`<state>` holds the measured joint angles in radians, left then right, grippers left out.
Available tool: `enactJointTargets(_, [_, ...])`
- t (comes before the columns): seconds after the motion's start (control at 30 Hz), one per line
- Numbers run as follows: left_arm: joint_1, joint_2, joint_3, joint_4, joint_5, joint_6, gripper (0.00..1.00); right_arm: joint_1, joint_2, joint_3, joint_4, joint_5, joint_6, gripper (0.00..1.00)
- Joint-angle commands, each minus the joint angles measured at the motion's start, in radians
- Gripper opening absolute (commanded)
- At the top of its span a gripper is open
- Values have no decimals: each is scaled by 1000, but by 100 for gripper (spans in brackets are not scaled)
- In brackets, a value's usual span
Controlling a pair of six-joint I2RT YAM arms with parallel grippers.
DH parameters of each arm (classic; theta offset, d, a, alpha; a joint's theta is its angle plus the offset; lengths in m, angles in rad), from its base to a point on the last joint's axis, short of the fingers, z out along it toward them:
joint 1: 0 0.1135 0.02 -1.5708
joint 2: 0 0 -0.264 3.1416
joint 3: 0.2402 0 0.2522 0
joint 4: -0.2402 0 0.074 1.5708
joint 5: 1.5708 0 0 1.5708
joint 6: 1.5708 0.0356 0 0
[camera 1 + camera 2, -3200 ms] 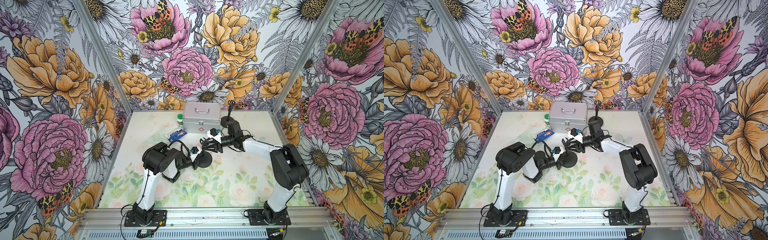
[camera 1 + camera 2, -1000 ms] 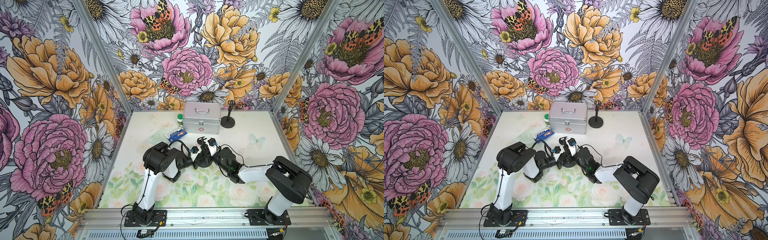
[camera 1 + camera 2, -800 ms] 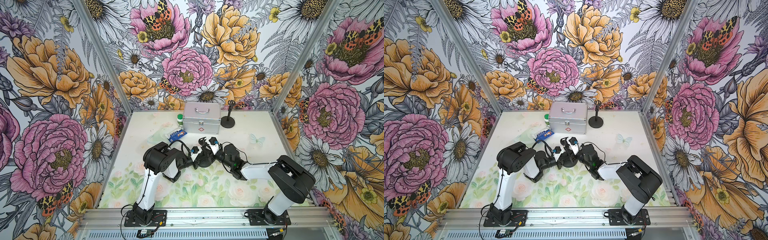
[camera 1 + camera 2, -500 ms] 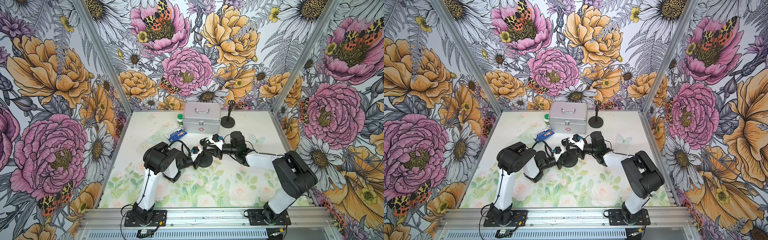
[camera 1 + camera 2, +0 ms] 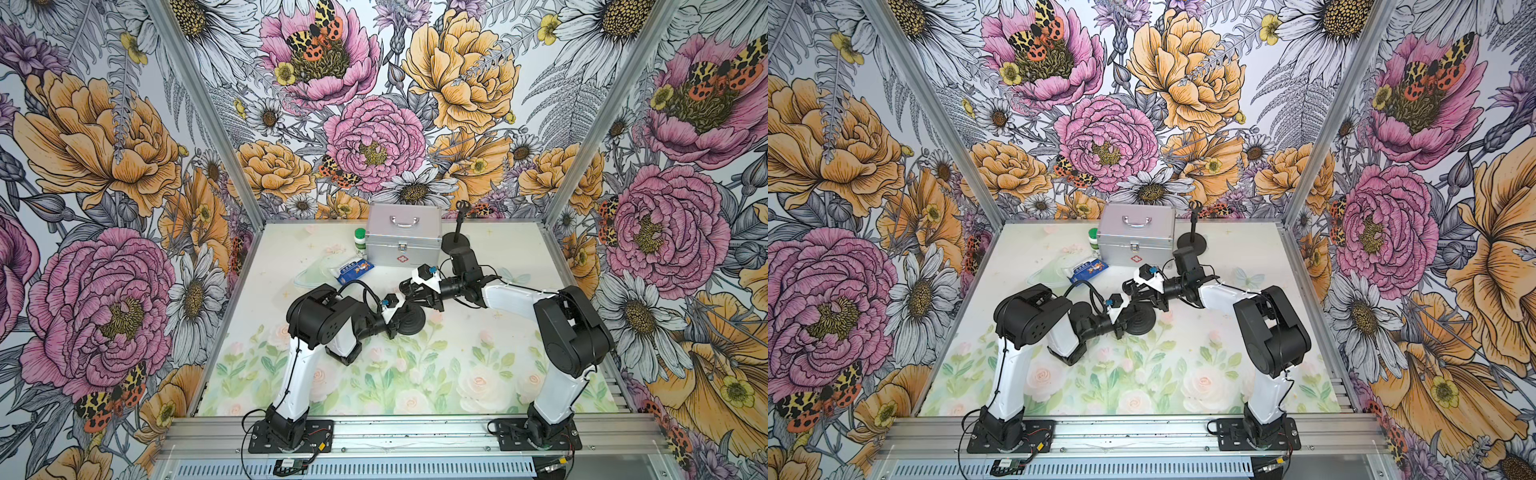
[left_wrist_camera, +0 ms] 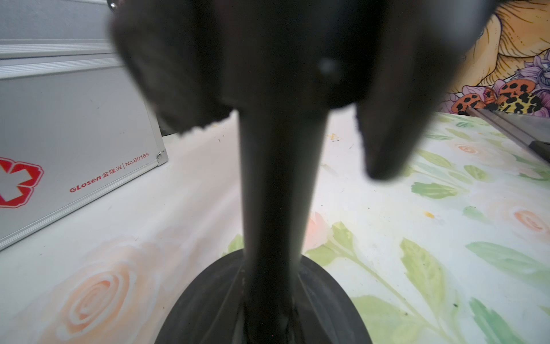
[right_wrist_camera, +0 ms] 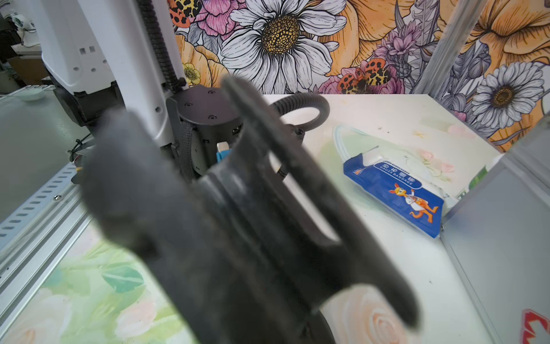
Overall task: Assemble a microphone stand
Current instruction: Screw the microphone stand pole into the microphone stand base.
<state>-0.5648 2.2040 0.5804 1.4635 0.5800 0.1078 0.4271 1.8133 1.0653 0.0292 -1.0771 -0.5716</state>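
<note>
A black microphone stand stands mid-table, its round base (image 5: 412,323) (image 5: 1139,319) flat on the mat. My left gripper (image 5: 398,319) is shut low on its pole (image 6: 276,184), just above the base (image 6: 208,312). My right gripper (image 5: 409,292) (image 5: 1133,289) reaches in from the back right, over the pole's top. It is shut on the black microphone clip (image 7: 238,208), which fills the right wrist view as a blur. In the left wrist view the right gripper's fingers (image 6: 387,143) straddle the top of the pole, where the joint is hidden.
A silver first-aid case (image 5: 404,237) stands at the back centre with a green-capped bottle (image 5: 360,241) at its left. A blue gauze pack (image 5: 353,268) lies on clear plastic in front of them. Another black stand (image 5: 456,242) rises right of the case, close behind my right wrist.
My right arm has swung from the front of the stand round to its back right, the wrist turning at the pole's top. The left gripper and the base have stayed put.
</note>
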Motion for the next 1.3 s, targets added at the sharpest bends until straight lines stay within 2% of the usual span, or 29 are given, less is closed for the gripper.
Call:
enactJointTargets(0.0, [-20,21,-17,-52,9,2,22,7,4,13,-32,7,13,2])
enactJointTargets(0.07, [-20,22,-13,-51,8,1,22,31,-20,-53,101,164,118,0])
enactJointTargets(0.1, [-20,16,-14,-52,4,0,22,52,-39,-125,252,302,219,0])
enactJointTargets(0.17, [-18,13,-22,-51,1,3,22,93,-73,-279,548,631,430,0])
enactJointTargets(0.2, [-19,17,-22,-52,0,6,22,122,-89,-360,680,834,539,0])
enactJointTargets(0.23, [-18,20,-21,-51,0,6,22,158,-95,-427,767,997,620,0])
enactJointTargets(0.3, [-18,20,-16,-52,-1,5,22,246,-94,-497,845,1236,698,0])
enactJointTargets(0.37, [-18,17,-20,-52,-1,2,22,315,-81,-518,848,1359,741,0])
enactJointTargets(0.4, [-18,18,-21,-52,2,2,22,330,-70,-521,855,1350,760,0])
enactJointTargets(0.5, [-20,28,-14,-52,7,2,22,329,-49,-534,932,1197,756,0])
enactJointTargets(0.57, [-19,20,-18,-52,3,1,22,316,-64,-536,948,1088,707,16])
enactJointTargets(0.7, [-21,24,-18,-52,4,7,22,202,-90,-519,954,688,637,29])
enactJointTargets(0.83, [-18,8,-29,-51,-3,10,22,93,-106,-490,940,442,636,40])
enactJointTargets(0.97, [-18,16,-24,-52,3,13,22,42,-81,-397,787,198,588,42])
enactJointTargets(1.1, [-15,8,-33,-52,-1,14,22,26,-69,-343,668,116,489,45])
enactJointTargets(1.27, [-14,7,-30,-52,-3,13,22,16,-57,-231,432,123,361,44])
